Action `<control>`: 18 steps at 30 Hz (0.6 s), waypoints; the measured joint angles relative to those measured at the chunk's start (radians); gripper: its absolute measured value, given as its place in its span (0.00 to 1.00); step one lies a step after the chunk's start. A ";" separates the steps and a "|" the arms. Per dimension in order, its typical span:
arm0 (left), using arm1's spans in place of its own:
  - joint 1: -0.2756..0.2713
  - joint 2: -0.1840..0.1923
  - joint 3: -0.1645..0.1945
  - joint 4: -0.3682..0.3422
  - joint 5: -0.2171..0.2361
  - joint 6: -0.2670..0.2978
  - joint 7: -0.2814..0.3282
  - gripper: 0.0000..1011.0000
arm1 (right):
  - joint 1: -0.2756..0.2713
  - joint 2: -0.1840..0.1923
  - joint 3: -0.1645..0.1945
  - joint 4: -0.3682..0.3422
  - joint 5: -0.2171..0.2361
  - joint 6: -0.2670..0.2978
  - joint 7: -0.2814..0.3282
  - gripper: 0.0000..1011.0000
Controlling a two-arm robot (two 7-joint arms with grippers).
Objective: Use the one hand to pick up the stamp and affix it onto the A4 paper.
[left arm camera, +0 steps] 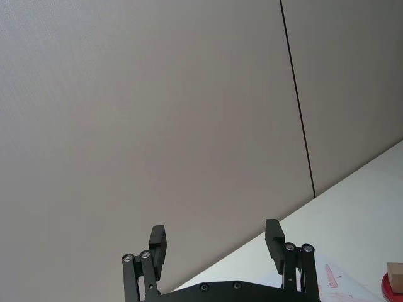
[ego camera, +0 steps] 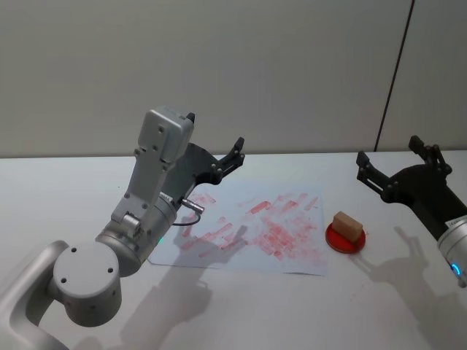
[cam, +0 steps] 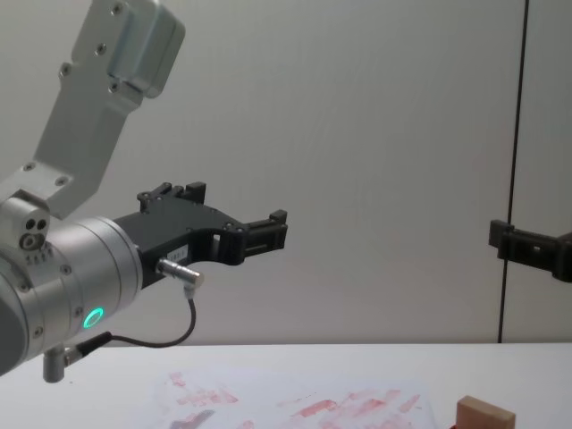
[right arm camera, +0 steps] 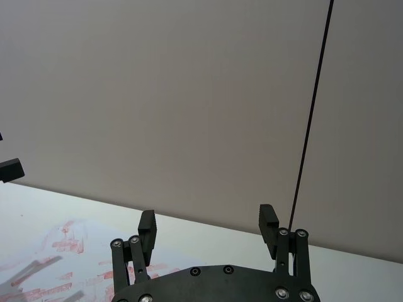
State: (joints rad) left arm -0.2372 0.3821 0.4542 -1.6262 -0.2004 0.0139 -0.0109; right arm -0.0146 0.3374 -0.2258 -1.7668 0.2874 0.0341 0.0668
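Note:
The stamp (ego camera: 348, 226), a light-tan wooden block, rests on a red round pad (ego camera: 344, 240) just right of the A4 paper (ego camera: 255, 230), a white sheet covered with smudgy red prints. My left gripper (ego camera: 215, 131) hangs open in the air above the paper's far left part, with nothing between its fingers. My right gripper (ego camera: 388, 149) is open too, raised above the table behind and to the right of the stamp. The chest view shows the stamp (cam: 485, 418) low at the right, the left gripper (cam: 268, 231) and the right gripper (cam: 527, 246) well above the table.
A plain grey wall with a dark vertical seam (ego camera: 394, 73) stands behind the white table (ego camera: 73, 189). The left arm's large silver body (ego camera: 139, 219) rises over the table's near left side.

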 joint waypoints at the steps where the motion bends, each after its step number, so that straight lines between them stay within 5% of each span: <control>1: 0.000 0.000 0.000 0.000 0.000 0.000 0.000 0.99 | 0.000 0.000 0.000 0.000 0.000 0.000 0.000 0.99; 18: 0.000 0.000 0.000 0.000 0.000 0.000 0.000 0.99 | 0.000 0.000 0.000 0.000 0.000 0.000 0.000 0.99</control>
State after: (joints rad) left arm -0.2372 0.3821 0.4542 -1.6262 -0.2004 0.0139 -0.0109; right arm -0.0146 0.3374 -0.2258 -1.7668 0.2874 0.0341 0.0668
